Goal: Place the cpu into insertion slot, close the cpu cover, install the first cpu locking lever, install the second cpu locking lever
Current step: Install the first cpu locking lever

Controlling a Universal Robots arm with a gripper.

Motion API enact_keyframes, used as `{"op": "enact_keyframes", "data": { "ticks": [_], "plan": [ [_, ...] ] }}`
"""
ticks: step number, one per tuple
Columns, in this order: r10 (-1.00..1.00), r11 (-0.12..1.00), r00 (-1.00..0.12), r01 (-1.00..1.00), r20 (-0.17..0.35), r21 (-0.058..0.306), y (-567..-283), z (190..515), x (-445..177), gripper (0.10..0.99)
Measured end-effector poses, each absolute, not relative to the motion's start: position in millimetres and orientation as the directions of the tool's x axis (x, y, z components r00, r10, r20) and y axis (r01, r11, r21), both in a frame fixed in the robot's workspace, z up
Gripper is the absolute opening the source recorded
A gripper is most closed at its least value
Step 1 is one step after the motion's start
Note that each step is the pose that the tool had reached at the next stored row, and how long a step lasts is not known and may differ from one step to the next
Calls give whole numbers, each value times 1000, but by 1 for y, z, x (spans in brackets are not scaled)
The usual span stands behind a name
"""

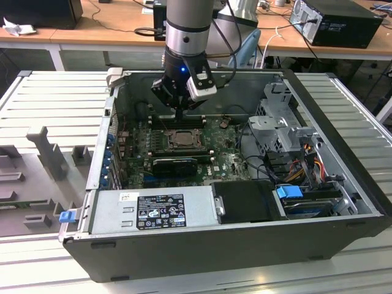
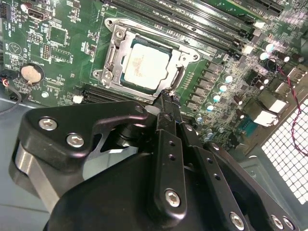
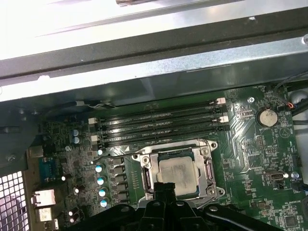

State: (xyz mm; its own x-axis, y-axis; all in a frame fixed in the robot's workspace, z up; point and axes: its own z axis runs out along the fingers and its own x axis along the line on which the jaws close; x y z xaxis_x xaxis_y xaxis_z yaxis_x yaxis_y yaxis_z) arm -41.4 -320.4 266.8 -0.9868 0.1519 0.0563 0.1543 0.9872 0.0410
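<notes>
The cpu [image 2: 144,65] lies flat in the slot [image 2: 103,74] on the green motherboard [image 2: 57,57], with the cover [image 2: 115,48] down around it as a grey frame. The gripper [image 2: 166,98] points down at the slot's edge, so the cpu sits just beyond its fingertips. The jaws look pressed together. Nothing is visibly held, though the tips may be touching the slot's rim.

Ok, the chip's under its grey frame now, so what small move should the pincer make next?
Probably ease the black pincer slightly down: its tip hangs by the rim of the grey metal frame cover, which already lies closed over the silvery square cpu.
</notes>
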Motion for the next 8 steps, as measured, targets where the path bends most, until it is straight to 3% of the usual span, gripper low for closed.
{"op": "enact_keyframes", "data": {
  "ticks": [8],
  "plan": [
    [116,992,-992,118,55,39,-320,267,-41,106]
  ]
}}
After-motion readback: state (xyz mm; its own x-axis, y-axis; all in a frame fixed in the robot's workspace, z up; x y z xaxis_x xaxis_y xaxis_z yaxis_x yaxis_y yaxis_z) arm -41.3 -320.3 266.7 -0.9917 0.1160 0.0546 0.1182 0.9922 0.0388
